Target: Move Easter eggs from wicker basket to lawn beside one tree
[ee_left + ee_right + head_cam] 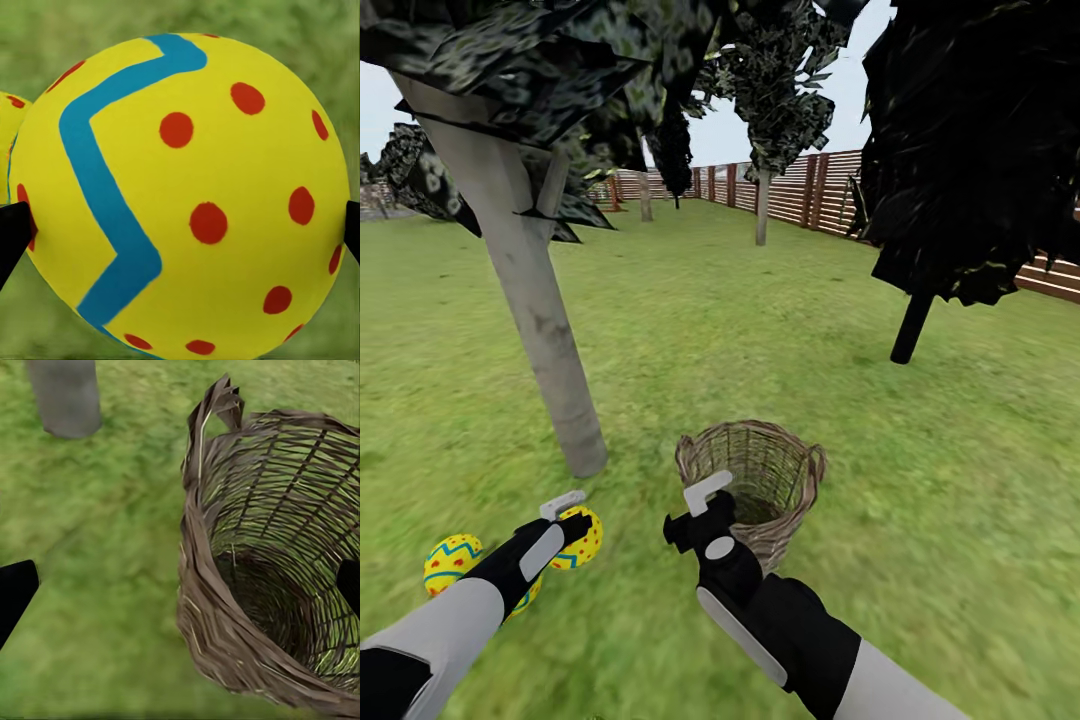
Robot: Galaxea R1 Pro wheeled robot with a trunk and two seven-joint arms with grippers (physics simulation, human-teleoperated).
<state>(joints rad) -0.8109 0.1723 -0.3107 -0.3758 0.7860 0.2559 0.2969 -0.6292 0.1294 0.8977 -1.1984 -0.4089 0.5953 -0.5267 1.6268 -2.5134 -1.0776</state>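
Lawn (780, 330) of mottled green grass running back to a brown slatted fence (800, 185) at the garden's far edge. Pale grey-trunked tree (525, 280) standing close at the left, leaning a little, dark speckled leaves overhead. Black-trunked tree (913, 325) with near-black foliage off to the right, well apart from the rest. More pale trunks (762, 208) farther back near the fence.

Wicker basket (760, 480) sitting on the grass near the pale tree's base, to its right; interior seen from the right wrist view (262, 592) bare of eggs down to the woven bottom, though part of the floor lost in shadow.

Right hand (705, 500) hovering at the basket's near rim, fingers apart, nothing between them.

Left hand (565, 515) low over the grass in front of the pale tree, clamped on one Easter egg (180, 195), yellow with a blue zigzag and red dots, dark fingertips (13, 232) pressing its two sides. Second egg (450, 560) on the lawn just beside the left forearm. Yellow sliver (528, 592) under that forearm, possibly a third egg; cannot tell.
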